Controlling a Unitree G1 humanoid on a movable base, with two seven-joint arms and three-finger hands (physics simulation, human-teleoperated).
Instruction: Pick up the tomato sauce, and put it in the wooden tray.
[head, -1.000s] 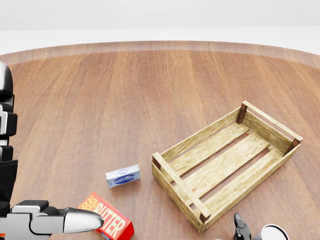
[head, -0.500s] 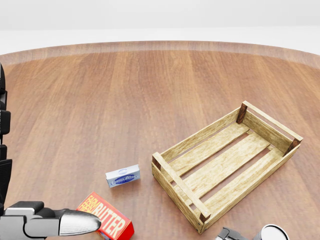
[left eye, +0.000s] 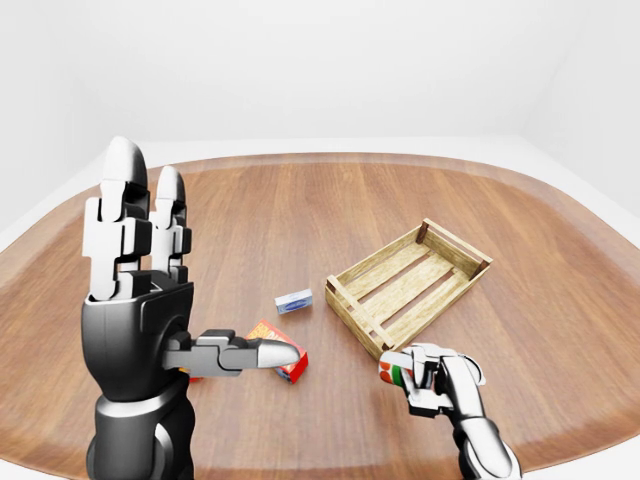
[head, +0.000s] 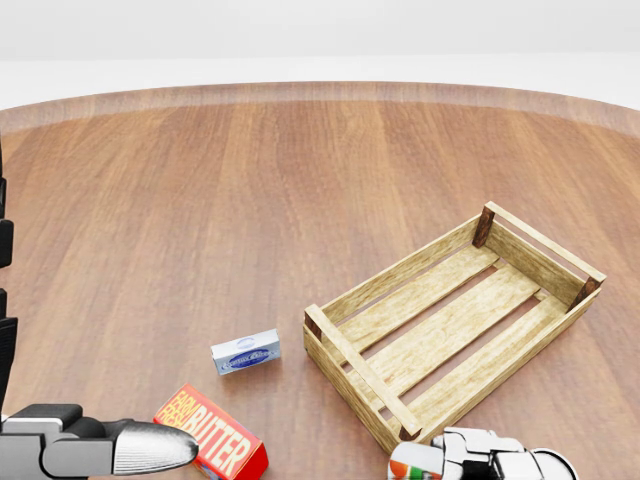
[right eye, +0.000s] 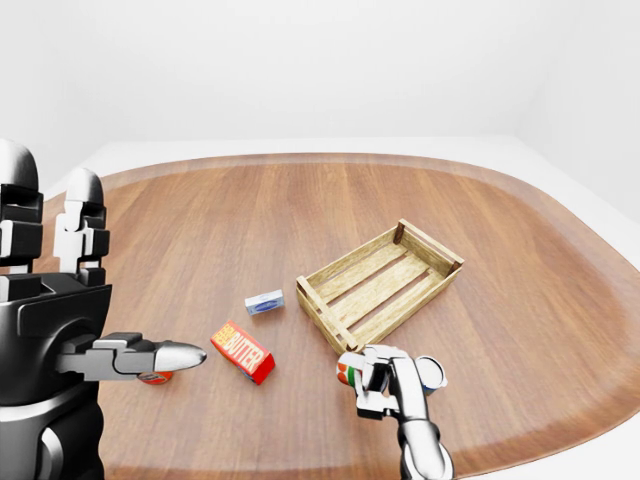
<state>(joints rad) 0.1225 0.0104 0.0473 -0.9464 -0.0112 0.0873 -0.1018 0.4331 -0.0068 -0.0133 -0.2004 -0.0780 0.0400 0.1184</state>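
Three right hand (right eye: 385, 385) fingers clenched around red-green tomato sauce can (right eye: 348, 373), just near of slatted wooden tray (right eye: 378, 281). Left hand (left eye: 135, 300) raised, fingers spread, released. Red butter box (right eye: 242, 351), small blue box (right eye: 264, 301) left of tray.

Bare simulated room, wooden table (left eye: 300, 210)

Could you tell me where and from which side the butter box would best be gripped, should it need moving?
The butter box lies flat on the table, its long axis running diagonally in the right-eye view, with bare wood beside both long edges. I would probably come from above and pinch across its narrow width, near the middle. The open left hand stands nearest to it.
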